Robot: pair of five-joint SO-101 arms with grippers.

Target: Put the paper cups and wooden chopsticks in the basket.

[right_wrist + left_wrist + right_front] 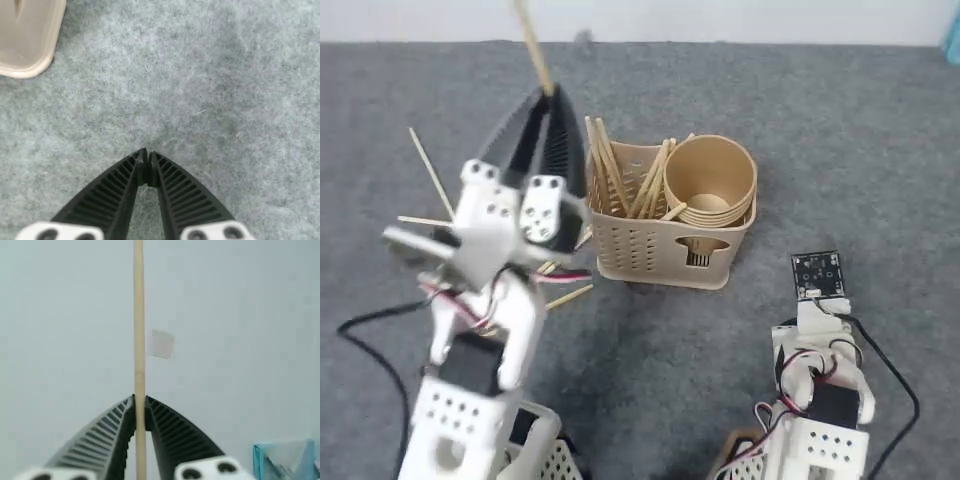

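One wooden chopstick (pixel 139 315) pinched tight in the left hand (pixel 140 402), ribbed black fingers closed on it from both sides. Most of the stick poking straight out past the tips toward a pale wall.

From the high view: that hand lifted well off the tabletop (pixel 840 120), tilted up and away, just beside the left side of the basket (pixel 650 250) and not over it yet.

Plenty in the basket already: a bundle of chopsticks (pixel 620 175) leaning in the left compartment, a nested stack of paper cups (pixel 710 180) upright in the right one, pretty much filling it.

A few loose chopsticks (pixel 430 170) lying flat on the grey felt under and beside the left arm, pointing every which way, well apart from the one in the grip.

Right hand (pixel 147 167) low over bare felt, fingers shut together with nothing between them. A corner of the basket near it, not touching. Right arm folded back at the near edge of the tabletop, apart from the basket's front wall.

Small pale-blue box (pixel 285 460) off at the edge of the left wrist view, too cut off to say more.
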